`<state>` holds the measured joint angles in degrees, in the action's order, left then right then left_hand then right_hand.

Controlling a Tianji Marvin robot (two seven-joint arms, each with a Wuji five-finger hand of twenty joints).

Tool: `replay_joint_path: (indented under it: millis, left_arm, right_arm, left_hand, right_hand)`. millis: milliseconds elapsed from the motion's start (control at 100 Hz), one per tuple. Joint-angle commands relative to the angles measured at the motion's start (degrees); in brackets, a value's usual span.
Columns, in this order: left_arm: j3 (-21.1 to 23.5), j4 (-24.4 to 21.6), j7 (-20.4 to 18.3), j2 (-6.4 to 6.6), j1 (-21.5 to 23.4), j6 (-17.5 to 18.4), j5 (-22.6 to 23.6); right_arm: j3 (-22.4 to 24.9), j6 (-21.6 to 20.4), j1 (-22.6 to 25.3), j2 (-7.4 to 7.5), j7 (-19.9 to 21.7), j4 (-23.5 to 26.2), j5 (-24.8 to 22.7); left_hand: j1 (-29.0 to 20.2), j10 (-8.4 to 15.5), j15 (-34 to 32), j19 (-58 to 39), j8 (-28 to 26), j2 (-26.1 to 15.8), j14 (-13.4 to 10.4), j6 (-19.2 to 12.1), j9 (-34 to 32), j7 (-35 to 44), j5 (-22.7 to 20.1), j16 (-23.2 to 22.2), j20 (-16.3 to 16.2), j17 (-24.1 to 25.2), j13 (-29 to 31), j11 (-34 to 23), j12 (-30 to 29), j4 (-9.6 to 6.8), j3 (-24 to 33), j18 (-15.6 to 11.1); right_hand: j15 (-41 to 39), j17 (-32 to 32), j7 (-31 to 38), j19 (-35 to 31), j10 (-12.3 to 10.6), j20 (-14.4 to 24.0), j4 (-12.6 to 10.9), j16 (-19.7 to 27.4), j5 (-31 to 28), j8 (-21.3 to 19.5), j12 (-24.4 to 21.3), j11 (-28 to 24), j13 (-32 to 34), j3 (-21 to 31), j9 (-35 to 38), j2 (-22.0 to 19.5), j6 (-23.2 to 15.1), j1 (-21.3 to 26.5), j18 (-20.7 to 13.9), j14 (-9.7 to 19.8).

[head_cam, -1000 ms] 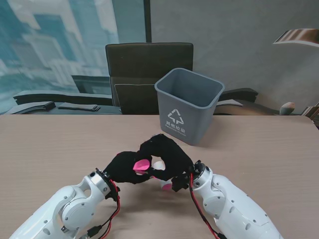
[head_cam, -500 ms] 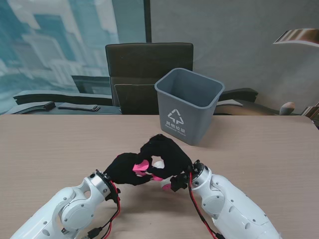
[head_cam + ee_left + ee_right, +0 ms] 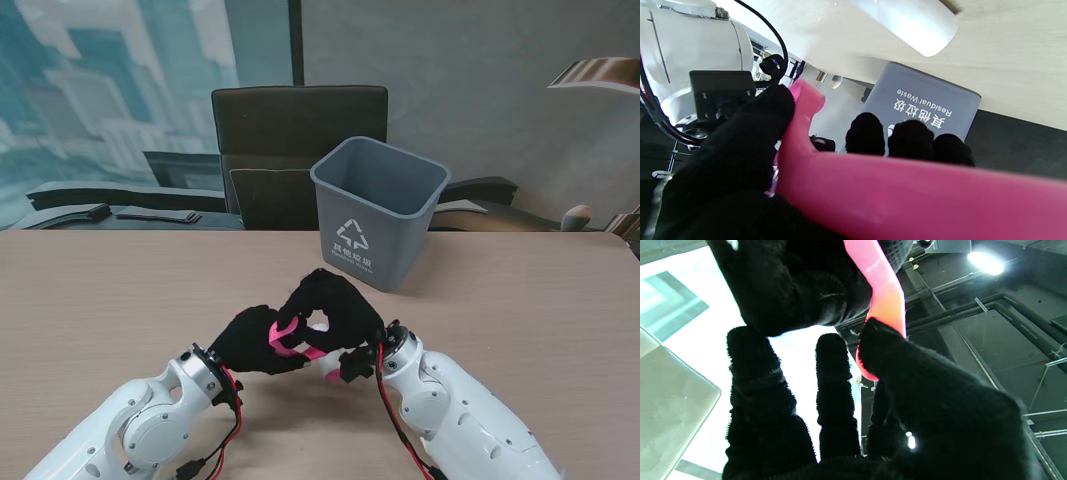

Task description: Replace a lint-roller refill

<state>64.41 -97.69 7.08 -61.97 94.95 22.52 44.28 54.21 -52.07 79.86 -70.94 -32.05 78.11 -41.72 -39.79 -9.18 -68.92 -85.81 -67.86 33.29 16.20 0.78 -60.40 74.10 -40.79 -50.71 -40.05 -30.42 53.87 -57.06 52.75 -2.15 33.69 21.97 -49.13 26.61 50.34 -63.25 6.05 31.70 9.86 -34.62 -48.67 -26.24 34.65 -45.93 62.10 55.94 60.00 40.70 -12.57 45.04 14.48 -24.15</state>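
Note:
Both black-gloved hands meet over the table's near middle. My left hand (image 3: 250, 342) is shut around the pink lint-roller handle (image 3: 287, 338), which fills the left wrist view as a broad pink bar (image 3: 907, 196). My right hand (image 3: 335, 312) curls over it from the right. Its thumb (image 3: 887, 350) presses on the handle's bent pink end (image 3: 887, 303), and the other fingers stand looser beside it. A white roll (image 3: 910, 23) sits on the handle under the hands, showing as a white bit (image 3: 331, 375) by my right wrist.
A grey waste bin (image 3: 378, 212) stands on the table just beyond the hands, slightly right. A dark office chair (image 3: 298, 150) sits behind the table's far edge. Bare wood tabletop (image 3: 120, 290) spreads to both sides.
The pink handle has turned in the hands: a broad pink patch a second ago, now a thin strip. My right hand has closed in slightly over it. The arms have barely shifted.

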Motion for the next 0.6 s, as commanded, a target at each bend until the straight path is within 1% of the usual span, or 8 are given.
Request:
replay_joint_path:
  millis: [0,40,100,160,190,300,470,590]
  left_arm:
    - [0.23,-0.54,0.20,-0.53,0.26,0.04,0.45]
    - [0.41,-0.59,0.27,-0.49,0.45,0.21,0.79]
    - [0.74,-0.63,0.64,-0.41,0.71,0.49,1.77]
    - [1.04,-0.63,0.81,-0.33,0.88,0.81,2.42]
    - [1.17,-0.68,0.76,-0.29,0.99,0.86,2.61]
    - [1.61,-0.80,1.23,-0.20,1.35,0.96,3.80]
    - [1.63,-0.68,1.92,-0.06,1.32,0.30,5.67]
    - [0.71,0.14,5.93,-0.22,0.86,-1.83,8.78]
  right_arm:
    - [-0.16,0.64,0.79,-0.25,0.75,0.66,-0.06]
    - [0.00,1.11,0.85,-0.17,0.62,0.88,-0.07]
    - [0.30,1.83,0.97,-0.02,0.47,1.28,-0.12]
    - [0.63,2.56,1.09,0.11,0.26,1.67,-0.20]
    - [0.77,2.98,1.14,0.17,0.16,1.86,-0.19]
    - [1.25,4.36,1.28,0.34,-0.11,2.51,-0.10]
    - [1.59,6.22,1.60,0.38,-0.66,3.63,0.26]
    - [1.45,7.74,1.86,0.31,-1.67,4.48,0.18]
  left_hand:
    - [-4.48,-2.61,6.22,1.81,6.72,-0.25,3.20,-0.26,4.53,-6.82,7.40,2.49,-0.44,3.65,-4.45,6.23,-4.67,0.87,0.14,-2.33]
    - [-5.76,-3.65,10.23,4.70,17.17,0.80,2.91,1.68,7.21,-13.71,7.84,3.94,-0.45,6.06,-7.17,12.38,-9.56,0.83,-0.48,-2.34]
    - [-4.13,-4.00,15.01,8.14,29.89,-0.16,2.54,5.00,10.04,-25.12,5.83,5.99,-0.34,8.41,-10.08,16.49,-13.80,0.25,0.76,-2.50]
    - [-1.09,-4.35,19.57,11.50,37.93,-3.50,3.14,7.60,12.50,-36.29,3.81,8.19,-0.27,10.44,-12.75,20.13,-17.21,-1.64,2.11,-2.42]
    - [-0.45,-4.41,21.25,13.05,40.52,-3.99,1.27,8.62,13.82,-41.09,3.86,9.28,-0.43,11.39,-13.35,21.42,-18.55,-2.63,2.12,-2.52]
    - [0.19,-5.07,24.68,16.15,45.05,-3.01,0.87,10.05,16.53,-49.34,3.97,11.10,-0.66,12.95,-15.40,24.35,-21.10,-3.01,2.69,-2.60]
    - [1.00,-6.26,27.07,18.93,47.27,-2.64,1.09,12.35,19.41,-54.75,4.61,12.05,-0.59,14.84,-17.73,27.07,-23.05,-2.37,2.76,-2.28]
    - [2.17,-6.97,28.27,20.12,47.84,-2.59,1.27,13.05,21.73,-56.55,5.60,12.30,-0.64,16.39,-20.10,27.96,-23.49,-1.85,1.86,-2.28]
  right_hand:
    - [-1.85,4.07,5.16,-13.16,1.27,2.91,-4.00,-1.27,-6.99,-3.49,0.64,-1.15,1.30,4.25,1.88,-4.41,0.70,1.73,-7.73,23.88]
    - [-2.10,4.27,5.07,-13.26,1.57,2.94,-3.99,-1.34,-7.17,-3.72,0.80,-1.22,1.56,4.60,2.06,-4.26,0.95,1.72,-7.63,23.73]
    - [-2.32,4.55,4.95,-13.38,1.80,2.97,-3.83,-1.40,-7.39,-3.97,0.97,-1.25,1.81,4.90,2.22,-4.15,1.17,1.73,-7.50,23.63]
    - [-2.47,4.73,4.83,-13.45,2.01,3.00,-3.71,-1.46,-7.51,-4.16,1.15,-1.28,1.97,5.08,2.33,-4.07,1.26,1.73,-7.47,23.59]
    - [-2.51,4.74,4.81,-13.46,2.07,3.00,-3.65,-1.48,-7.58,-4.25,1.24,-1.27,1.98,5.12,2.32,-4.06,1.36,1.72,-7.47,23.53]
    - [-2.66,4.83,4.59,-13.52,2.20,3.04,-3.48,-1.56,-7.62,-4.48,1.48,-1.20,2.00,5.32,2.39,-3.91,1.52,1.80,-7.34,23.42]
    - [-2.76,4.89,4.44,-13.56,2.48,3.08,-3.34,-1.58,-7.89,-4.60,1.60,-1.03,2.14,5.49,2.55,-3.65,1.78,1.93,-7.31,23.23]
    - [-2.82,4.90,4.32,-13.61,2.69,3.13,-3.34,-1.59,-7.96,-4.58,1.65,-0.91,2.20,5.63,2.64,-3.48,2.01,2.06,-7.22,23.00]
